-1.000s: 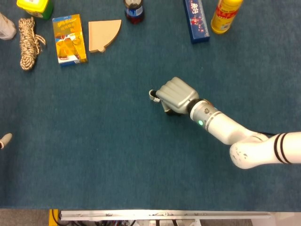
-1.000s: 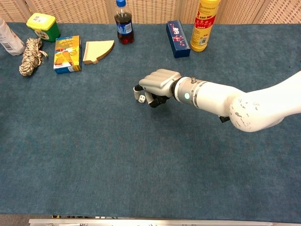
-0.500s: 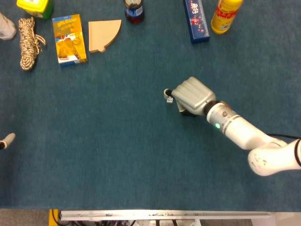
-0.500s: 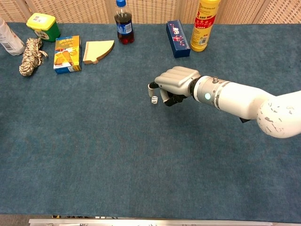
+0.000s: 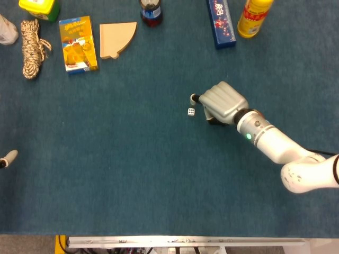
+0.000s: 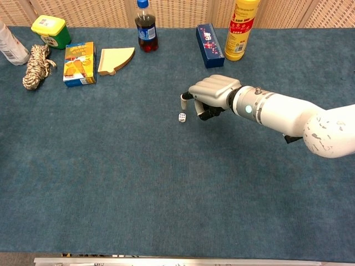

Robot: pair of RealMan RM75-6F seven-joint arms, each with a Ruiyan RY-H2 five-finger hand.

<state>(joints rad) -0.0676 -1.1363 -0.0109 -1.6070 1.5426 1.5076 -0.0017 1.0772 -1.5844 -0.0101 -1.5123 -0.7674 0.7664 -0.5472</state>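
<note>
Grey fingers [image 6: 206, 88] of the right hand [image 6: 213, 94] are curled in over the palm with nothing between them; only one tip pokes down at the front, just beside the small white die [image 6: 182, 117], which sits on the blue surface [image 6: 138, 183] apart from that tip. In the head view the die [image 5: 190, 111] lies just left of the right hand [image 5: 222, 102], with a clear strip of cloth between them. The step in hand looks like dealing with this die, and it would go best with slow, low motion: the cube is tiny and light, so a brush from a knuckle could roll it away. Any pinch would want the thumb and one finger on opposite faces, square to the cube, before closing.

Further out, along the far edge, stand a cola bottle [image 6: 145, 27], a dark blue box [image 6: 209, 37] and a yellow bottle [image 6: 242, 25]; to the left lie a wooden wedge [image 6: 115, 60], an orange carton [image 6: 79, 64], a coil of rope [image 6: 36, 66] and a green-and-yellow tub [image 6: 50, 30]. All are well apart from the die. The left hand [image 5: 6, 157] shows only as a tip at the head view's left edge, so I cannot tell how its fingers lie.
</note>
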